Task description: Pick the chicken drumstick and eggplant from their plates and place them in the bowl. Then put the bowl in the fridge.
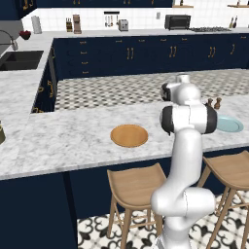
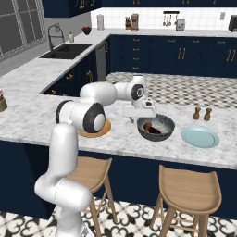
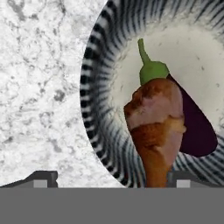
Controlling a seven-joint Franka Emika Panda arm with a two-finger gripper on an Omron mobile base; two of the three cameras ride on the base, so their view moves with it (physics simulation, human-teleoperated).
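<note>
Claw: the gripper [image 3: 111, 179] is being held spread wide just above the bowl [image 2: 156, 127], gripping nothing.
Bowl contents: the drumstick [image 3: 155, 127] is lying across the eggplant [image 3: 197, 127].
Plates: the wooden plate [image 1: 129, 135] and blue plate [image 2: 200, 137] are sitting on the counter [image 1: 68, 136].

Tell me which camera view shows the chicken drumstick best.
The hand view: the chicken drumstick is large and close there, lying in the bowl on top of the eggplant, thick end up. The right base view shows it as a small reddish patch inside the bowl. In the left base view the arm blocks the bowl.
</note>
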